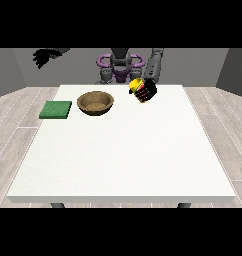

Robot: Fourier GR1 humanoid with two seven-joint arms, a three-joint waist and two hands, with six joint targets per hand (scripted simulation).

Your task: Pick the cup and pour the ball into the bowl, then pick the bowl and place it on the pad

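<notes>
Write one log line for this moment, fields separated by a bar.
hand at view's right: holds yellow cup, lifted | brown wooden bowl: on table | green square pad: bare | other hand: raised

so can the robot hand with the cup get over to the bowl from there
Probably yes. The robot hand at the view's right holds the yellow cup above the table, just to the right of the bowl, and nothing stands between them. The other robot hand is raised well away.

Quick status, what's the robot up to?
Hand at view's right holds yellow cup, lifted. Other hand raised, idle. Bowl and green pad waiting. Path unobstructed.
</notes>
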